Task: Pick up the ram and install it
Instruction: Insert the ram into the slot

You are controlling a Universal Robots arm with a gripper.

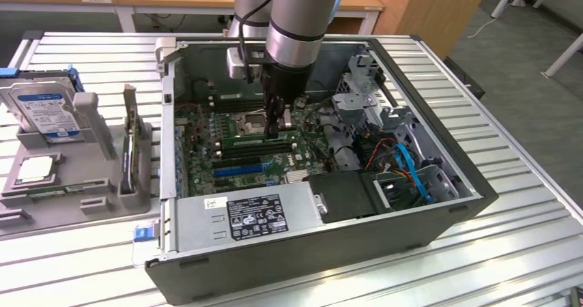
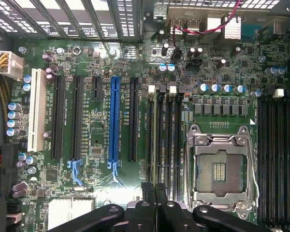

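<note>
Inside the case (image 1: 301, 266), behind the power supply (image 1: 255, 215) at its near edge, the ram (image 1: 259, 141) stands in one of four slots beside the empty socket (image 2: 220, 169). The gripper (image 2: 154, 186), fingers together, sits directly above its top edge; good seating wants even, straight-down pressure. Counted: one ram in the board, one socket, one hard drive (image 1: 41, 109) toward the bench's far edge.

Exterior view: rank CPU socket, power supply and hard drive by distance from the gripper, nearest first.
From the gripper:
1. CPU socket: right beside it, toward the exterior view's left.
2. Power supply: farther off, toward the camera.
3. Hard drive: on the grey tray, at the exterior view's far left.
</note>
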